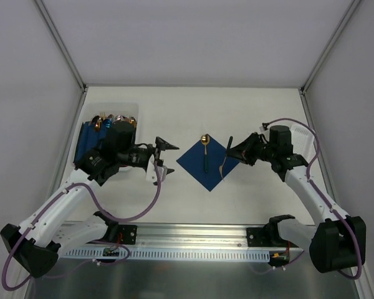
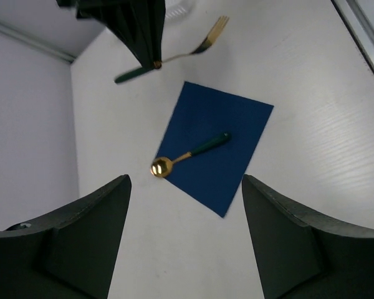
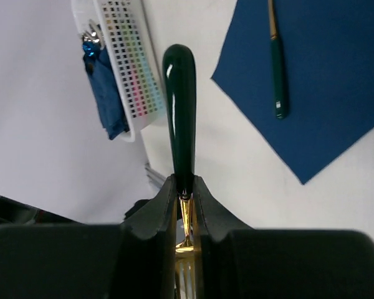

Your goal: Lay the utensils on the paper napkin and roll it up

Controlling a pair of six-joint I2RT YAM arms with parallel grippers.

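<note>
R gripper (image 3: 185, 187) is clamped on the fork (image 3: 179, 106) at its neck. Green handle sticks out ahead of the fingers and gold tines sit back under the palm, so it can prob. be laid flat w/o regripping. The paper napkin (image 1: 196, 165) lies just ahead of the fingertips, off to one side, w/ the spoon (image 1: 205, 152) already on it. L gripper (image 1: 167, 158) hangs w/ jaws wide apart, napkin in front of it — prob. ready to start the roll. Next: fork down beside spoon, roughly parallel.
</note>
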